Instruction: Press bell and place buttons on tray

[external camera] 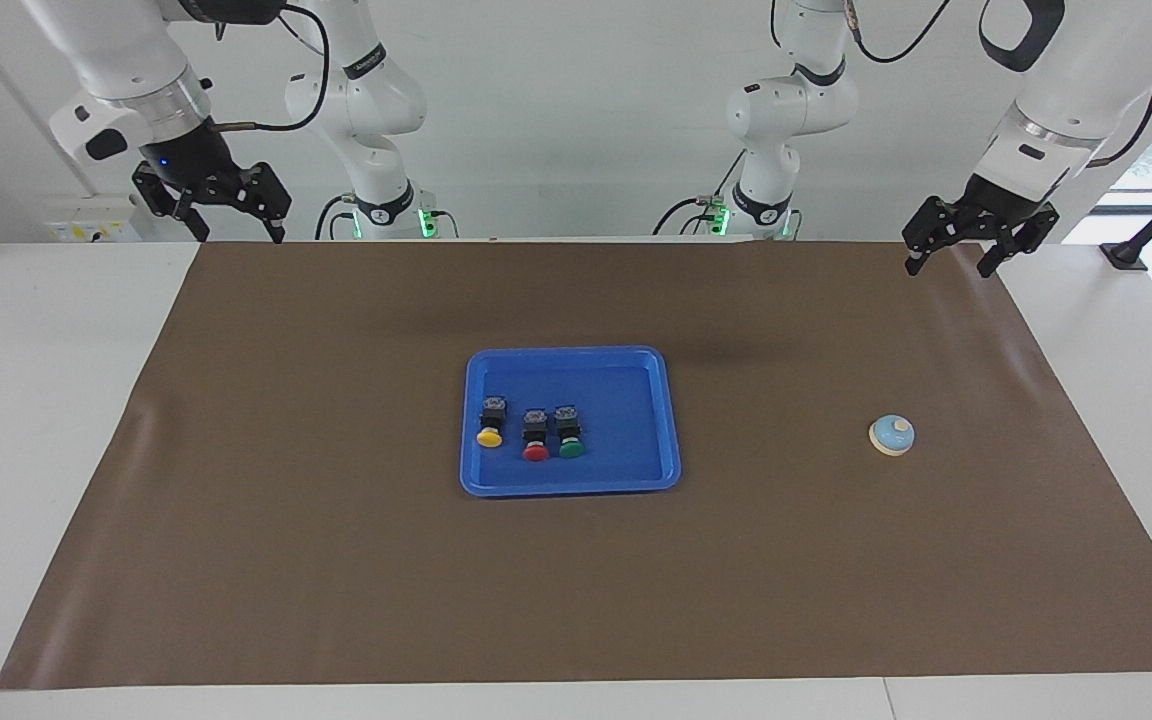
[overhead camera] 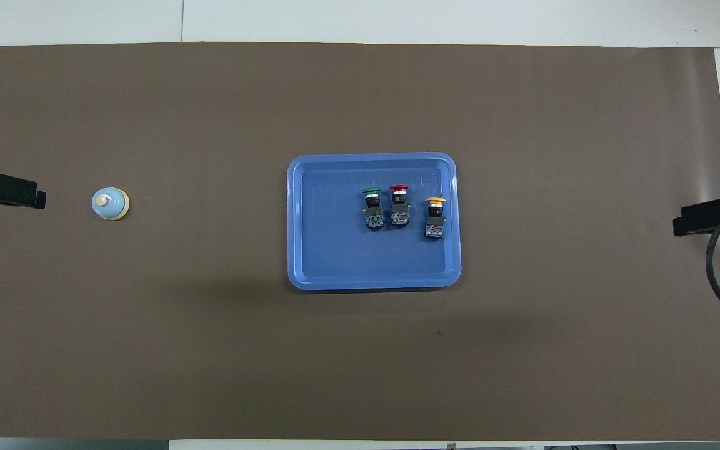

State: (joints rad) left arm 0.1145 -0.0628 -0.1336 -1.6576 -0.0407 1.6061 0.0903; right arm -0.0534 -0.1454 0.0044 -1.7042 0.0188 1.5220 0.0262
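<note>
Three buttons, yellow (external camera: 489,437), red (external camera: 535,451) and green (external camera: 571,448), lie side by side inside the blue tray (external camera: 570,487) at the middle of the brown mat (external camera: 336,580) covering the surface, while the bell (external camera: 892,435) sits alone on the mat toward the left arm's end. Both arms hang raised at the two short ends of the mat: the left gripper (external camera: 953,258) with its jaws spread and empty, over the middle of the mat's edge at its own end, and the right gripper (external camera: 233,226), jaws likewise apart and holding nothing, over the middle of the edge at the right arm's end. The placing looks complete; what remains at risk is the bell. A descent that lands off the small cream knob could slide down the dome and shove the light bell across the mat rather than ring it, and open jaws could straddle the knob without pressing it.
</note>
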